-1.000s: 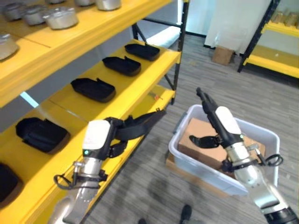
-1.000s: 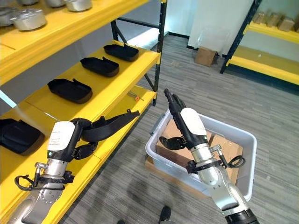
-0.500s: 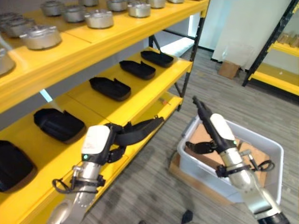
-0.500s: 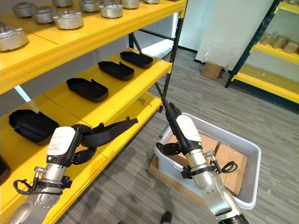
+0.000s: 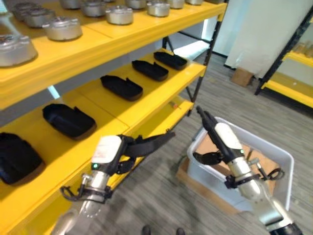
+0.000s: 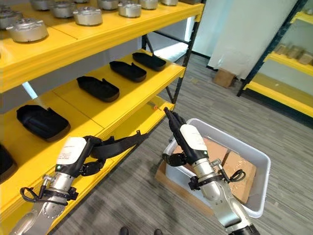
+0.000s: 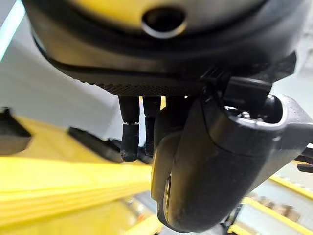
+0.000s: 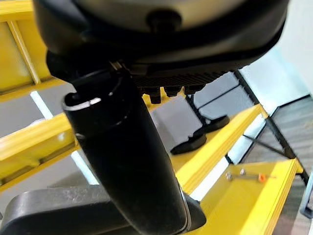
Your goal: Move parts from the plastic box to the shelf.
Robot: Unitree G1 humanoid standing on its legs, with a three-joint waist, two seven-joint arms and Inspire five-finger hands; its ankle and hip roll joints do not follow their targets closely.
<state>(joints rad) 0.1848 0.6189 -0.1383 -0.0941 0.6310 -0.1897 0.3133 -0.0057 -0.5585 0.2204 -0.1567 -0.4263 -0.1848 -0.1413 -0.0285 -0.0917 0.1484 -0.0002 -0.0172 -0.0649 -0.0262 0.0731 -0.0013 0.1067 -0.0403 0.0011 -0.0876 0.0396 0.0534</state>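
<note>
Evidently the head camera has swung since a second ago: the whole picture has shifted, more of the shelf (image 5: 146, 93) fills the left of the frame, and the plastic box (image 5: 274, 152) has slid toward the lower right. Camera motion, not object motion. Both arms keep roughly the same pose relative to each other throughout.

Left hand (image 5: 110, 154), lower left of centre: fingers curled round a long black part (image 5: 151, 142), which sticks out toward the frame centre, just beside the front edge of the lower yellow shelf board. The part looks clear of the board; contact cannot be confirmed. Judgement: carry phase, with the placing step not yet done.

Right hand (image 6: 188, 139), centre-right: fingers straight and pointing up and away, thumb (image 6: 172, 158) bent inward, holding nothing, poised over the near-left corner of the plastic box. Cardboard (image 6: 230, 166) lies in the box; I cannot tell whether more parts remain there.

Black trays (image 6: 98, 88) sit in a row on the middle level, upper left; silver round pieces (image 5: 62, 28) on the top level.

Next move likely calls for lifting the part onto a free stretch of shelf.
</note>
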